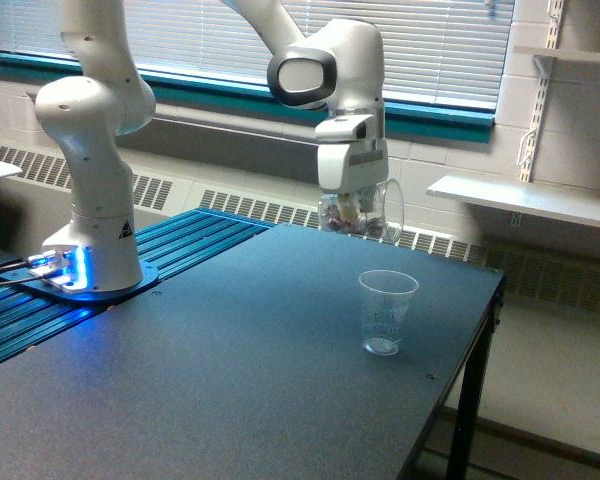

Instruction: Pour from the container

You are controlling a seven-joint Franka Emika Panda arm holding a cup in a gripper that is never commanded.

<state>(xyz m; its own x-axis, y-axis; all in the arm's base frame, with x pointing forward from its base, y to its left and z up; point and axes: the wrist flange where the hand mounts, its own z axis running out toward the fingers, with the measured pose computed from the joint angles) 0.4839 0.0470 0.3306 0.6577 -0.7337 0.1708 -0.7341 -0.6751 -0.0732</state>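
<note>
My gripper [356,208] hangs above the far part of the dark table [230,380], shut on the container [364,212], a clear smooth plastic cup. The cup lies tipped on its side with its wide rim toward the exterior view's right, and small reddish pieces rest in its lower wall. A second clear cup with faint ribbed lines [387,312] stands upright and looks empty on the table, below the held cup and a little toward the exterior view's right.
The arm's white base [90,240] stands on blue ribbed panels [130,290] at the exterior view's left. The table's edge [480,340] drops off at the right. A white shelf [525,200] juts from the wall behind, under window blinds.
</note>
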